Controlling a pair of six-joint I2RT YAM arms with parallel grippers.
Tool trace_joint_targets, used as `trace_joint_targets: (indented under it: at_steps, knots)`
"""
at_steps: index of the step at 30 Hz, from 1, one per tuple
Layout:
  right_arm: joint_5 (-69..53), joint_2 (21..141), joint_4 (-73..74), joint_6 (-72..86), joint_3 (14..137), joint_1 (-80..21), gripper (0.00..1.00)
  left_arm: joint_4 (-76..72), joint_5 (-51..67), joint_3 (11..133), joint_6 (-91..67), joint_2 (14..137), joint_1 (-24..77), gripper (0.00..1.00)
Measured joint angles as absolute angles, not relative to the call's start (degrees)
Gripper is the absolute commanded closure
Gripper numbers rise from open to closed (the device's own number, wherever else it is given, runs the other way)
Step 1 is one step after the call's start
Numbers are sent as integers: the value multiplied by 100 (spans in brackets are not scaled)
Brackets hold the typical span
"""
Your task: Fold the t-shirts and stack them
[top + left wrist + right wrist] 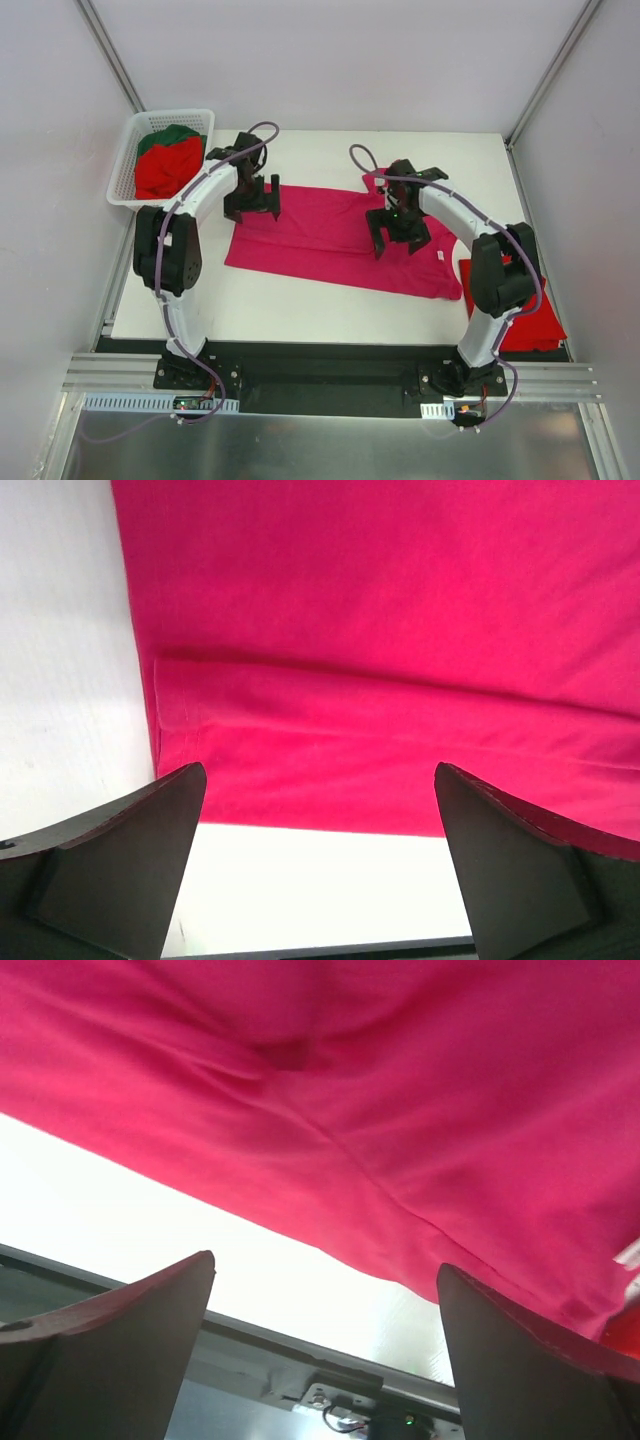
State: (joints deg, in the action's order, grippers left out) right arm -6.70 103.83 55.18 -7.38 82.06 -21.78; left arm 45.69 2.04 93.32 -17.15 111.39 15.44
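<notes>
A magenta-pink t-shirt [320, 235] lies spread flat across the middle of the white table, with a folded-over strip along its near edge. Above the shirt's left end hangs my left gripper [252, 207], open with nothing between its fingers. My right gripper [400, 240] is open too and hovers over the shirt's right part. The left wrist view has the pink cloth [400, 630] filling the top, and the left gripper [320, 770] is wide apart above the shirt's near hem. In the right wrist view the right gripper [325, 1263] is open below rumpled pink cloth [400, 1110].
A white lattice basket [122, 170] at the back left holds a red shirt [168, 168] and a dark green one [168, 135]. A folded red shirt [525, 320] lies at the table's near right corner, partly behind the right arm. Bare table [300, 300] runs along the near edge.
</notes>
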Motion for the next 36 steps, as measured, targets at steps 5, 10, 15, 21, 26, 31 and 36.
trace_joint_targets:
  at_steps: [5,10,15,21,26,31,36]
  knots:
    - [-416,10368,5190,-860,8195,-2991,4,4512,191,8409,-1831,10659,1516,1]
    - [16,10696,5113,-1068,8606,-3605,4,4440,408,7446,-2073,10191,1007,1]
    - [266,10997,5039,-1109,8879,-3765,4,4309,388,7266,-2040,9789,637,1]
    - [589,10956,5148,-1127,8788,-3704,4,4182,204,7710,-1774,10145,926,1]
    - [757,10530,5245,-1031,8156,-3514,4,4178,-274,8051,-1632,10650,1197,1]
    - [781,9946,5339,-729,7651,-3159,4,4292,-718,8038,-1549,10923,1433,1]
    - [635,9614,5256,-414,7159,-2873,4,4338,-963,7872,-1542,10945,1584,1]
